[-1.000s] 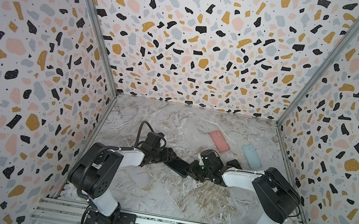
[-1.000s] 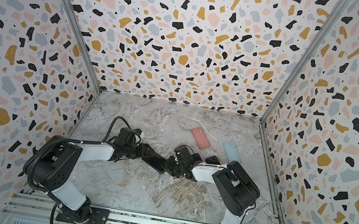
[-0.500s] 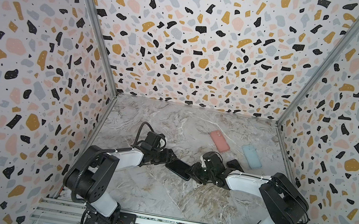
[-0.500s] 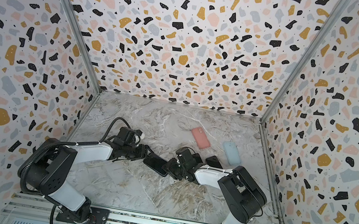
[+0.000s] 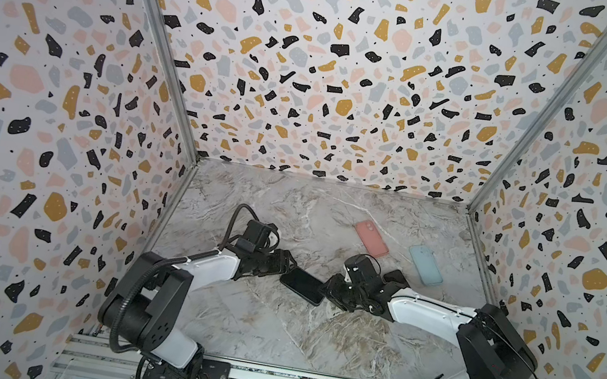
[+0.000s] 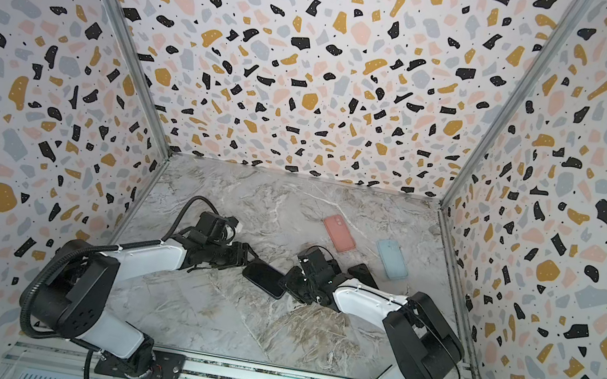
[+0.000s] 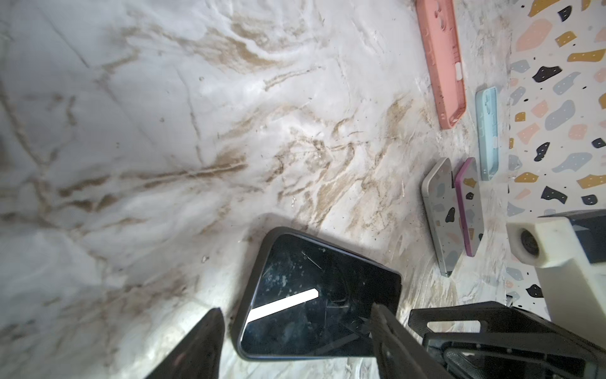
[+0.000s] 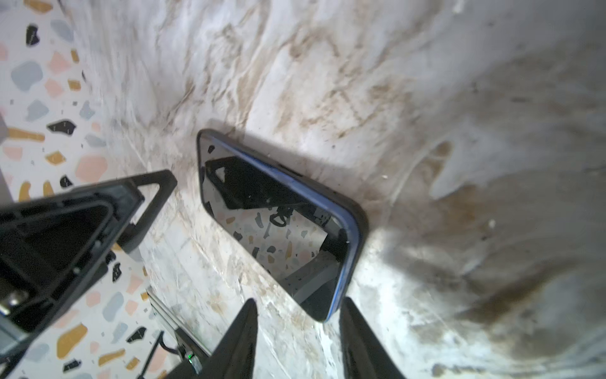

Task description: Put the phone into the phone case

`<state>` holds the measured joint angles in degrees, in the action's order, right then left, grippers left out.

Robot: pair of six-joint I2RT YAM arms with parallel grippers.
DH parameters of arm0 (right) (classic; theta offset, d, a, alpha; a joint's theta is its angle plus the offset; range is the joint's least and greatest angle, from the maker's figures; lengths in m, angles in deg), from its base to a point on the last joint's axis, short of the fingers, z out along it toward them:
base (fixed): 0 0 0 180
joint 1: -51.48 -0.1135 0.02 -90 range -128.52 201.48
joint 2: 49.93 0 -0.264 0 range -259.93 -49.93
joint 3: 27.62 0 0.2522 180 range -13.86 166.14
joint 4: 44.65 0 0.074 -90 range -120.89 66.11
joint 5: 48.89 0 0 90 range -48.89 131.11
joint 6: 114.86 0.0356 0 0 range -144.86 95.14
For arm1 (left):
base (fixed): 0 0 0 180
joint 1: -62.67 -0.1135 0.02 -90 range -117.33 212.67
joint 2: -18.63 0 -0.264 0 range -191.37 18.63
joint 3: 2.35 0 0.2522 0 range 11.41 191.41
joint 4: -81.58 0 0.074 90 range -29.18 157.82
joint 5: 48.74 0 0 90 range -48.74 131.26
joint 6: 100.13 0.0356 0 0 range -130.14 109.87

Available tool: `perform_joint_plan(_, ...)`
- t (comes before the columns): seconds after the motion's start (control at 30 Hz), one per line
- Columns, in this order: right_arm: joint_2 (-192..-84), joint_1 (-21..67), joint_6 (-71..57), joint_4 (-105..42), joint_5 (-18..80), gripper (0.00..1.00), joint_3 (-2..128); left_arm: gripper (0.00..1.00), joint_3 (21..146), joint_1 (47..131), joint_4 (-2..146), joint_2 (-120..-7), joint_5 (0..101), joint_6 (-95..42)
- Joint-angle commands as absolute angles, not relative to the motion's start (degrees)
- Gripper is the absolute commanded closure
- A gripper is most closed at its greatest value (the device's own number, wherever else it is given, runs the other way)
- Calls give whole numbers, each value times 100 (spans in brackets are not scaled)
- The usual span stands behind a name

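Observation:
The black-screened phone (image 5: 302, 285) (image 6: 264, 279) lies flat on the marble table between both grippers. A dark case rim frames it in the left wrist view (image 7: 314, 295). In the right wrist view its blue edge (image 8: 275, 223) stands slightly above that rim on one long side. My left gripper (image 5: 286, 265) (image 7: 296, 307) is open and straddles one short end. One finger rests at the screen's corner, and a sliver of table separates the other from the phone. My right gripper (image 5: 330, 290) (image 8: 298, 300) is open around the opposite corner.
A pink case (image 5: 371, 238) (image 7: 441, 62) and a light blue case (image 5: 425, 265) (image 7: 488, 131) lie at the back right. Two more phones, one grey (image 7: 439, 213) and one purple-edged (image 7: 469, 203), lie side by side behind the right arm. Terrazzo walls close three sides.
The right arm's elbow has sunk lower and swung outward, and its gripper has drawn back slightly to the right. The phone and the left gripper have barely moved.

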<state>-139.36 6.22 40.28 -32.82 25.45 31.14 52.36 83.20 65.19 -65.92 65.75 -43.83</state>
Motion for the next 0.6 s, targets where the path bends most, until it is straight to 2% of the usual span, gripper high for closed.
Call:
perform_joint_plan(0.0, -13570, 794, 3160, -3680, 2037, 61, 2944, 28, 4987, 8481, 6526, -5980, 6577, -4666)
perform_joint_plan(0.1, -13289, 962, 2257, -4158, 1963, 61, 2744, 27, 4521, 8783, 6801, -5554, 6495, -5056)
perform_joint_plan(0.27, -13223, 1308, 1170, -3831, 1947, 61, 2981, 26, 4019, 9219, 7330, -5368, 6450, -5499)
perform_joint_plan(0.43, -13727, 1517, 748, -3968, 1526, 58, 3116, 27, 3901, 9325, 7543, -5482, 6448, -5540)
perform_joint_plan(0.57, -14252, 1574, 543, -4029, 1175, 51, 3329, 27, 3900, 9325, 7592, -5637, 6462, -5463)
